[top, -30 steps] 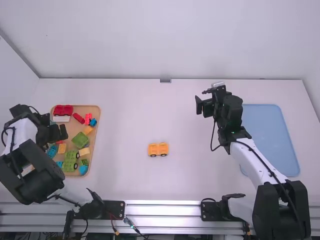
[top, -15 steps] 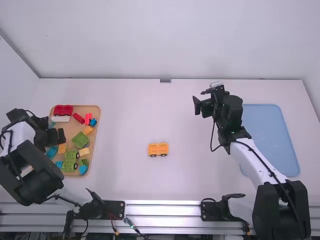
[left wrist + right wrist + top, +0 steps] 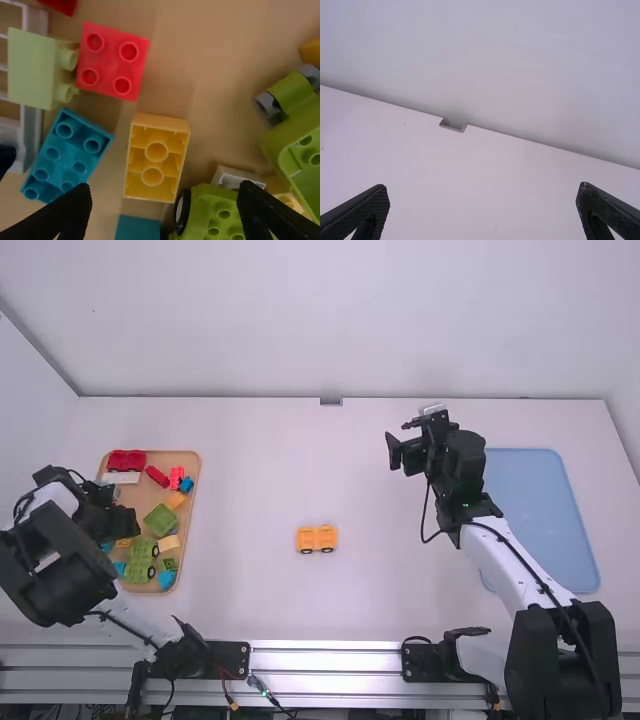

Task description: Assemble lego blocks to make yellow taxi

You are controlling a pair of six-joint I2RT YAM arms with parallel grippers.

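Left gripper (image 3: 164,186) has shifted over the loose yellow block (image 3: 156,157) in the wooden tray (image 3: 186,459). Fingers wide apart, nothing held. Block hollow side up, a little ahead of the fingers, long axis running crosswise to the line joining them; likely a pinch on its long sides. Wheeled yellow piece (image 3: 316,538) mid-table, between arms. Right gripper (image 3: 482,186) spread, empty, well apart from tray.

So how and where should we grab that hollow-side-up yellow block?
I'd pinch the yellow block across its long sides from above: it lies flat and oblong. Favour the end nearer the square red block; a black wheel crowds the other end's corner.
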